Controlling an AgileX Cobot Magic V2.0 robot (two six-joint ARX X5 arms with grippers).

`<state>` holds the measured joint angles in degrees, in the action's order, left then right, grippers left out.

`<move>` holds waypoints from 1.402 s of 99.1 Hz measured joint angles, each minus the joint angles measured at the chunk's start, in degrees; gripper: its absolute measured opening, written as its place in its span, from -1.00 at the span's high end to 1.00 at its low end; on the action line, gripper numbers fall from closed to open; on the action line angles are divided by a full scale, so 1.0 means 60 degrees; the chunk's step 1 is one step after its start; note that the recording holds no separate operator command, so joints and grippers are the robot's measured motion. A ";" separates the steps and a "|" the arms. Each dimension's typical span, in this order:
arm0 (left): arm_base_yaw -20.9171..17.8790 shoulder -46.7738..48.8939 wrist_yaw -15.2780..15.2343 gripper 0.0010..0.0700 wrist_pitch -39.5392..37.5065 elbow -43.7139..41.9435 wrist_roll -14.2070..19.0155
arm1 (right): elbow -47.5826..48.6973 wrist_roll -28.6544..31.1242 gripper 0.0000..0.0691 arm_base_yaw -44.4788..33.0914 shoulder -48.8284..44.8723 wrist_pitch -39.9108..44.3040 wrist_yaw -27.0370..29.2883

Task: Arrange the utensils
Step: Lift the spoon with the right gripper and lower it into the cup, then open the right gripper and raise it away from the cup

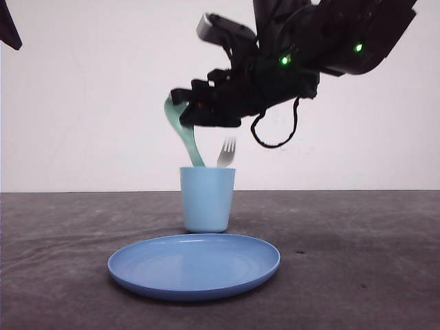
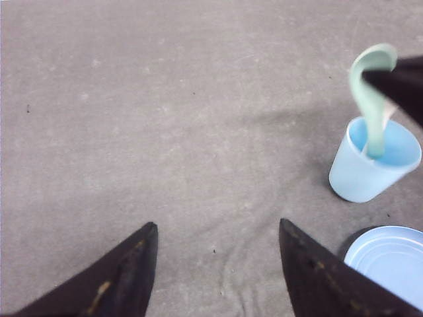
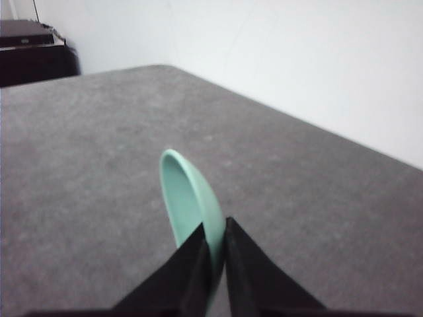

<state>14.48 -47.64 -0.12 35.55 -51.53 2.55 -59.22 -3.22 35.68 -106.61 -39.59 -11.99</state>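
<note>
Nearest us in the front view lies the blue plate [image 1: 194,266], flat on the grey table [image 1: 357,247], with the light blue cup [image 1: 207,199] standing upright just behind its far rim. Two utensils stand in the cup. We see the white fork [image 1: 227,152] with its tines up, just below the right gripper [image 1: 184,110]. The mint-green spoon [image 1: 183,132] leans away from the fork, handle down inside the cup, rounded bowl up and pinched in that gripper. In the right wrist view the right gripper's two dark fingers [image 3: 192,264] are almost together, clamped on the edge of the spoon's bowl [image 3: 188,201], which sticks out past the fingertips. The right arm reaches in from above, bent down over the cup, a loop of black cable [image 1: 275,130] hanging under it. In the left wrist view we see the left gripper [image 2: 218,261] spread wide, holding nothing, over bare table well apart from the cup [image 2: 370,168] and spoon [image 2: 371,92]; the plate's rim [image 2: 390,254] shows just beside the cup.
</note>
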 joint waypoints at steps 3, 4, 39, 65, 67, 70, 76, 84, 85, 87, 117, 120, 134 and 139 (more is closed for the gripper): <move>0.0000 0.0000 0.0000 0.01 0.0004 0.0000 0.0000 | 0.0000 0.0000 0.93 0.0004 -0.0055 0.0011 0.0000; 0.0000 0.0004 0.0000 0.01 0.0004 0.0000 0.0000 | 0.0000 0.0000 0.93 0.0004 -0.0069 0.0015 0.0000; 0.0000 0.0004 0.0000 0.01 0.0004 0.0000 0.0000 | 0.0000 0.0000 0.93 0.0102 -0.0157 0.0142 0.0004; 0.0000 0.0004 0.0000 0.01 0.0004 0.0000 0.0000 | 0.0000 0.0000 0.93 0.0153 -0.0157 0.1209 0.0004; 0.0000 0.0004 0.0000 0.01 0.0007 0.0000 0.0000 | 0.0000 0.0000 0.93 0.0160 -0.0157 0.1235 0.0004; 0.0000 0.0004 0.0000 0.01 0.0004 0.0000 0.0000 | 0.0000 0.0000 0.93 0.0175 -0.0157 0.1260 0.0004; 0.0000 0.0004 0.0000 0.01 0.0004 0.0000 0.0000 | 0.0000 0.0000 0.93 0.0189 -0.0157 0.1279 0.0004; 0.0000 0.0004 0.0000 0.01 0.0004 0.0000 0.0000 | 0.0000 0.0000 0.78 0.0189 -0.0157 0.1275 0.0004; 0.0000 0.0004 0.0000 0.01 0.0004 0.0000 0.0000 | 0.0000 0.0000 0.74 0.0189 -0.0157 0.1275 0.0004; 0.0000 0.0004 0.0000 0.01 0.0004 0.0000 0.0000 | 0.0000 0.0000 0.65 0.0189 -0.0157 0.1275 0.0004; 0.0000 0.0004 0.0000 0.01 0.0007 0.0000 0.0000 | 0.0000 0.0000 -0.20 0.0186 -0.0073 0.1016 -0.0433; 0.0000 0.0004 0.0000 0.01 0.0004 0.0000 0.0000 | 0.0000 0.0004 -0.21 0.0186 0.0025 0.1067 -0.0463; 0.0000 0.0004 0.0000 0.01 0.0004 0.0000 0.0000 | 0.0000 0.0004 -0.22 0.0186 0.0958 0.1581 -0.0466; 0.0000 0.0004 0.0000 0.01 0.0007 0.0000 0.0000 | 0.0000 0.0000 -0.22 0.0186 0.1417 0.1883 -0.0466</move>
<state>14.48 -47.62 -0.12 35.59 -51.53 2.55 -59.22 -3.22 36.80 -98.10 -28.29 -14.79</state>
